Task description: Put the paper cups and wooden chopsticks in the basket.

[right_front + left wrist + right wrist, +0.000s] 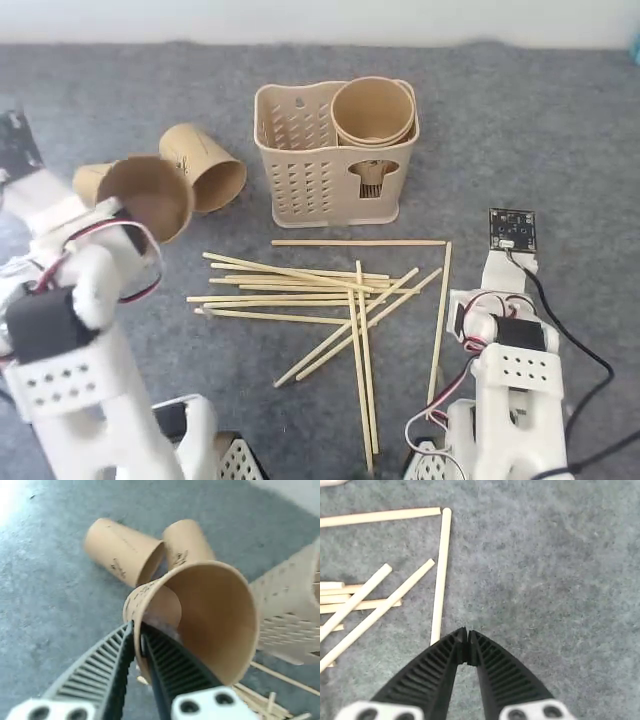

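Left jaws on cup (215, 615); grey, perhaps felt, tabletop (560, 130).

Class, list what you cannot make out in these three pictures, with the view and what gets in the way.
- High view: how many stacked cups sit in the basket; the top one hides the rest.
- High view: the lying cup at the left, partly behind the held cup.
- High view: the chopsticks count; they overlap.
- Left wrist view: the basket's contents; the edge cuts it off.
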